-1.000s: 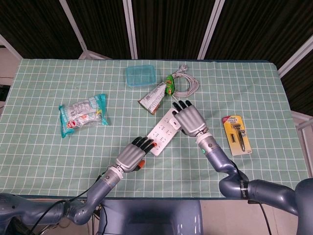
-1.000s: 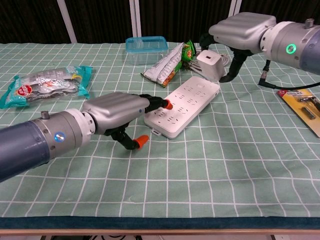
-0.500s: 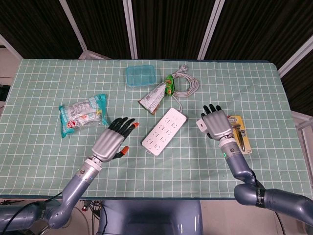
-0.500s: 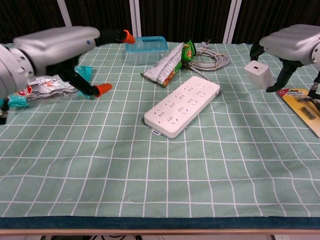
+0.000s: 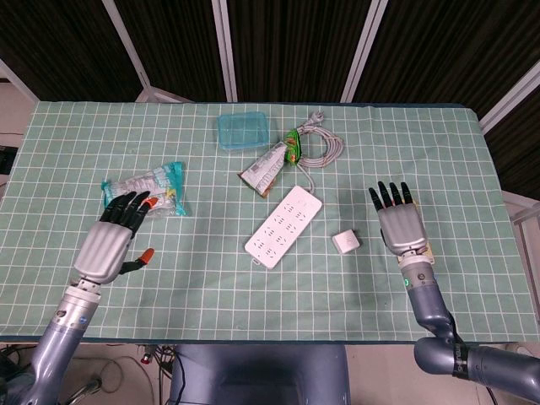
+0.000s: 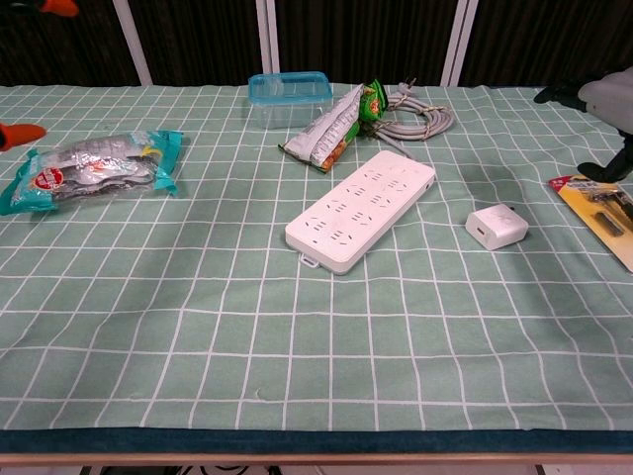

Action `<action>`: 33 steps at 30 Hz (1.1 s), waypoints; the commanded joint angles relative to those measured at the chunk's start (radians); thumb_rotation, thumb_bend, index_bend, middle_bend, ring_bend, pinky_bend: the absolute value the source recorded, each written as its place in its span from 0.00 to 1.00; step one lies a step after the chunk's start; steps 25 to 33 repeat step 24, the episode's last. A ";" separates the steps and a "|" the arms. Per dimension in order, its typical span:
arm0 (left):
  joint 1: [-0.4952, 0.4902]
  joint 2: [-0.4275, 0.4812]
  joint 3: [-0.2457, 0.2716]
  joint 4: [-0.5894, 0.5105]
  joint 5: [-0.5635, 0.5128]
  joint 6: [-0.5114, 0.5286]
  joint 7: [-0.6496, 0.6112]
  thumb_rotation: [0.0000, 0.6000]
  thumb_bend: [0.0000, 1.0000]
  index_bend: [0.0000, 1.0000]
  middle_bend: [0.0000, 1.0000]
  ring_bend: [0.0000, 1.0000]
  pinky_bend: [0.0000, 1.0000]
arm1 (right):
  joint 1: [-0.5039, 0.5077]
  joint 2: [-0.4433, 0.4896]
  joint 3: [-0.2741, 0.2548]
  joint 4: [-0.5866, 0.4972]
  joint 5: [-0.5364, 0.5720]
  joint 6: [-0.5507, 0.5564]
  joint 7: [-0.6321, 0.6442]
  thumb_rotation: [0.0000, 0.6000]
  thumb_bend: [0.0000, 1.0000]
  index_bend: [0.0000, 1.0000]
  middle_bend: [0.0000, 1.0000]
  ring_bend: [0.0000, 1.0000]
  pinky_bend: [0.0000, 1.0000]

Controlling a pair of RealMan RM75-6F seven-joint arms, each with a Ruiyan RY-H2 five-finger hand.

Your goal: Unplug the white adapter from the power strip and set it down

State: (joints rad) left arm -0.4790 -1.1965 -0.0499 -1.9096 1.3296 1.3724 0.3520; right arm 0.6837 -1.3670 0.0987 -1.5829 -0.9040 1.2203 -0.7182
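robot lab, checked green tablecloth (image 5: 253, 295), black partition panels (image 5: 287, 42) (white-framed)

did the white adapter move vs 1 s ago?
Yes. The white adapter was held in the right hand, to the right of the power strip; it now lies on the table to the strip's right, apart from the right hand.

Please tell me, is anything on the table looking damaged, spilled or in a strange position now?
Nothing stands out. The white adapter lies unplugged on the cloth, apart from the power strip, which sits diagonally but looks intact. Both hands, left hand and right hand, are open and hold nothing.
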 commanded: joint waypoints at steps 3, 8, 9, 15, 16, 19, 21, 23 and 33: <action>0.115 0.057 0.066 0.021 0.057 0.109 -0.100 1.00 0.16 0.10 0.03 0.02 0.09 | -0.137 0.057 -0.088 -0.089 -0.229 0.170 0.171 1.00 0.45 0.00 0.00 0.00 0.00; 0.207 0.086 0.112 0.059 0.112 0.207 -0.160 1.00 0.05 0.07 0.01 0.01 0.07 | -0.269 0.100 -0.184 -0.115 -0.413 0.326 0.327 1.00 0.25 0.00 0.00 0.00 0.00; 0.224 0.090 0.120 0.069 0.124 0.224 -0.174 1.00 0.04 0.06 0.01 0.01 0.06 | -0.292 0.108 -0.201 -0.111 -0.447 0.354 0.354 1.00 0.23 0.00 0.00 0.00 0.00; 0.319 0.124 0.172 0.187 0.182 0.310 -0.250 1.00 0.00 0.01 0.00 0.00 0.03 | -0.425 0.148 -0.280 -0.025 -0.550 0.468 0.545 1.00 0.15 0.00 0.00 0.00 0.00; 0.335 0.129 0.176 0.207 0.182 0.325 -0.268 1.00 0.00 0.01 0.00 0.00 0.03 | -0.442 0.155 -0.290 -0.006 -0.554 0.476 0.575 1.00 0.14 0.00 0.00 0.00 0.00; 0.373 0.138 0.182 0.262 0.173 0.349 -0.320 1.00 0.00 0.01 0.00 0.00 0.03 | -0.484 0.173 -0.303 0.048 -0.569 0.500 0.649 1.00 0.14 0.00 0.00 0.00 0.00; 0.394 0.142 0.183 0.297 0.155 0.352 -0.346 1.00 0.00 0.01 0.00 0.00 0.03 | -0.506 0.179 -0.301 0.077 -0.570 0.513 0.691 1.00 0.14 0.00 0.00 0.00 0.00; 0.406 0.143 0.182 0.330 0.145 0.349 -0.361 1.00 0.00 0.01 0.00 0.00 0.03 | -0.519 0.185 -0.295 0.100 -0.567 0.514 0.727 1.00 0.14 0.00 0.00 0.00 0.00; 0.410 0.142 0.179 0.345 0.141 0.347 -0.365 1.00 0.00 0.01 0.00 0.00 0.03 | -0.524 0.188 -0.291 0.110 -0.565 0.512 0.740 1.00 0.13 0.00 0.00 0.00 0.00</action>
